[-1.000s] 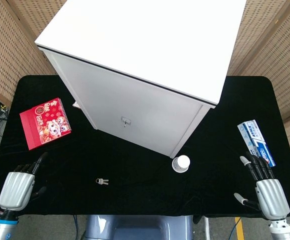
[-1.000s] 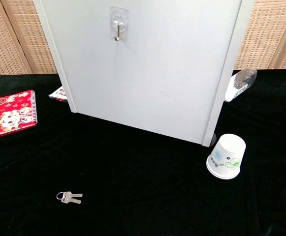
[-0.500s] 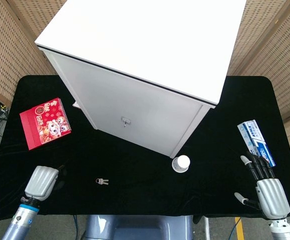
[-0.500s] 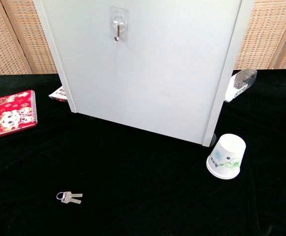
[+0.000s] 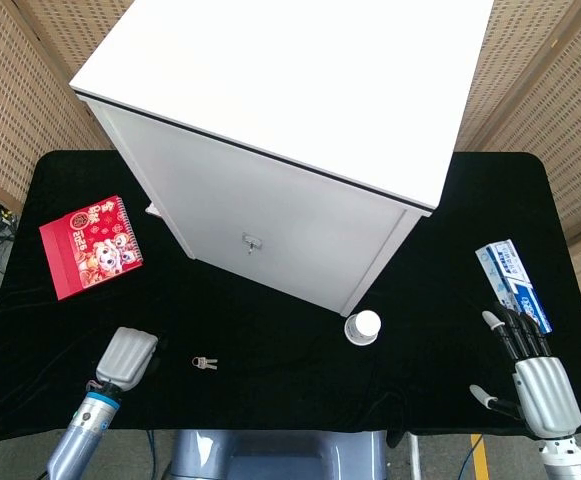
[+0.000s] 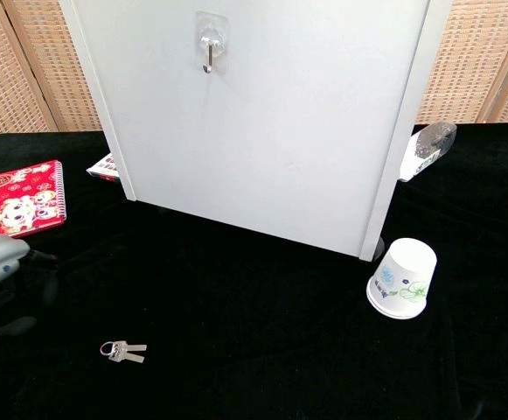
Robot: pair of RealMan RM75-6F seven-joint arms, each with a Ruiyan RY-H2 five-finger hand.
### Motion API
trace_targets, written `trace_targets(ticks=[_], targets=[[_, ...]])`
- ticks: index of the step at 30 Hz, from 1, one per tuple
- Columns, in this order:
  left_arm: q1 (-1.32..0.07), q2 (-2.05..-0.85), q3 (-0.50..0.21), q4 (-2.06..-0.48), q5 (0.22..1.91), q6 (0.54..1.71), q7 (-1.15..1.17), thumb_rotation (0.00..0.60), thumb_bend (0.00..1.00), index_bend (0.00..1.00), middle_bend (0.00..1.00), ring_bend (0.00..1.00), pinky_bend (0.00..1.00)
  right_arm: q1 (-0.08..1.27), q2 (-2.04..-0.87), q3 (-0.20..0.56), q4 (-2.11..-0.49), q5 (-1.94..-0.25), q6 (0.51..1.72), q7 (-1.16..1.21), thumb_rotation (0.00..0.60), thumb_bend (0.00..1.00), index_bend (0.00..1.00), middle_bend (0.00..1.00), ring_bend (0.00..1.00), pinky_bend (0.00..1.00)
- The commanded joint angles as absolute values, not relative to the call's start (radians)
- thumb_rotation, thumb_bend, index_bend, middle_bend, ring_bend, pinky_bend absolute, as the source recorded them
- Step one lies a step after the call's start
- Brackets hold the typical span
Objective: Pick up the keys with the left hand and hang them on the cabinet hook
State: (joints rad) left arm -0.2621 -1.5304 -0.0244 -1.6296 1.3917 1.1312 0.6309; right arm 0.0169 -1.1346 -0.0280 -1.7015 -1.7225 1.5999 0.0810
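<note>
The small keys (image 5: 204, 363) on a ring lie flat on the black table, shown also as keys (image 6: 122, 351) in the chest view. My left hand (image 5: 128, 358) hovers just left of them, back up, holding nothing; in the chest view the left hand (image 6: 0, 264) enters at the left edge with dark fingers curled. The metal hook (image 6: 208, 54) sits high on the white cabinet (image 6: 262, 122) front, a tiny hook (image 5: 253, 242) from above. My right hand (image 5: 535, 378) hovers over the table's front right, fingers extended and empty.
An upturned paper cup (image 6: 402, 277) stands by the cabinet's right front corner. A red notebook (image 5: 92, 246) lies far left. A blue-white box (image 5: 513, 283) lies just beyond my right hand. A shiny packet (image 6: 430, 147) shows behind the cabinet.
My left hand has moved right along the table's front edge toward the keys and now shows in the chest view. The keys and my right hand have not moved.
</note>
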Motion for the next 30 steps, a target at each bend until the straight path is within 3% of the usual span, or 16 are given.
trace_targets(ticks=[1, 7, 30], targets=[[-0.280, -1.559, -0.023, -1.614, 1.380, 1.117, 0.653, 0.600, 0.38, 0.47, 0.95, 0.88, 0.79, 0.017, -1.135, -0.028, -1.701, -1.724, 1.601, 0.082, 0.600, 0.11, 0.00, 0.00, 0.00, 0.00], [-0.301, -1.611, -0.010, -1.586, 1.363, 1.102, 0.687, 0.600, 0.45, 0.49, 0.95, 0.88, 0.79, 0.016, -1.131, -0.026, -1.702, -1.720, 1.603, 0.091, 0.600, 0.11, 0.00, 0.00, 0.00, 0.00], [-0.346, -1.729, 0.012, -1.472, 1.283, 1.083, 0.746, 0.600, 0.44, 0.48, 0.95, 0.88, 0.79, 0.015, -1.122, -0.022, -1.701, -1.714, 1.610, 0.117, 0.600, 0.11, 0.00, 0.00, 0.00, 0.00]])
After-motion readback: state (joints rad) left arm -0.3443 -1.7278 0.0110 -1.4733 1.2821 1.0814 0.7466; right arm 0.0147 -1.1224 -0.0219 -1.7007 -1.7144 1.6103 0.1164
